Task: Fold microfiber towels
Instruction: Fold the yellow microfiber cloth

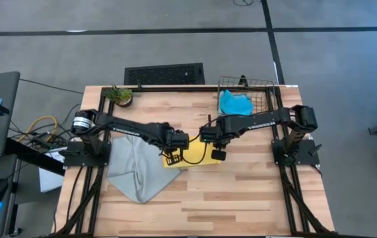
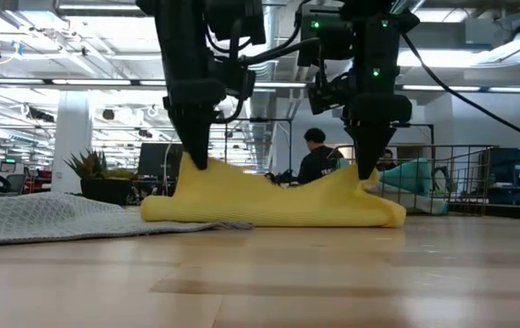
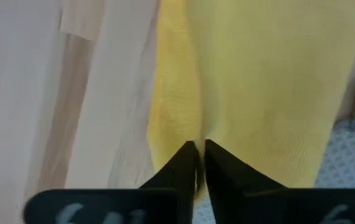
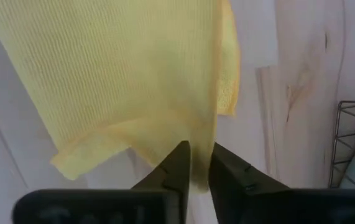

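Faintly, "TROSSEN" (image 1: pixel 259 121) marks the right arm (image 1: pixel 267 120).

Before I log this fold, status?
Left gripper and right gripper both holding up the yellow towel, pinching its ends. Grey-green towel beside it, partly underneath. Nothing in the way.

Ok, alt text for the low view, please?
Two grippers, left and right, pinch the raised ends of a yellow towel on the wooden table. A grey towel lies beside it; a basket stands behind.
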